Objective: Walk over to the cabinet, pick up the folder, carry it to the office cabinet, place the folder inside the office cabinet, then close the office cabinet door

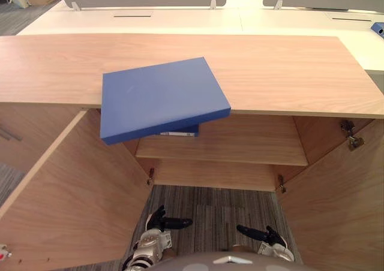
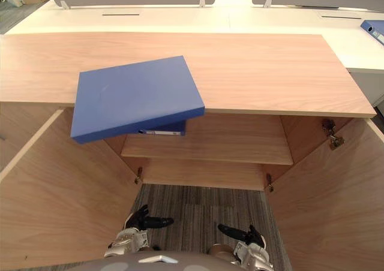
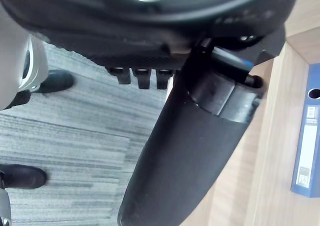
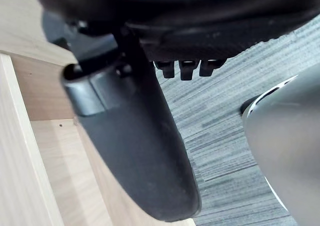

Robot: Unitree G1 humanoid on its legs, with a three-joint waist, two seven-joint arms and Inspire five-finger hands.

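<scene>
The blue folder (image 1: 162, 97) lies flat on the wooden cabinet top (image 1: 270, 67) at its front edge, left of the middle and turned at a slant; its near part juts out past that edge over the open cabinet, and no hand touches it; just under the overhanging corner, inside the cabinet, the labelled spine of a second blue binder (image 1: 180, 131) peeks out, and the left wrist view shows a blue binder (image 3: 305, 136) against pale wood; both cabinet doors stand open, the left door (image 1: 78, 199) swung out toward the near left and the right door (image 1: 342, 205) toward the near right, with an inner shelf (image 1: 240, 142) between them; the left hand (image 1: 157, 220) and the right hand (image 1: 267, 235) hang low over the striped grey carpet (image 1: 210, 211) in front of the opening, well apart from the folder, each with the thumb out toward the other, fingers loose and holding nothing; beyond the back edge of the cabinet top runs a white desk (image 1: 180, 19), with another blue folder (image 1: 378, 28) at its far right
</scene>
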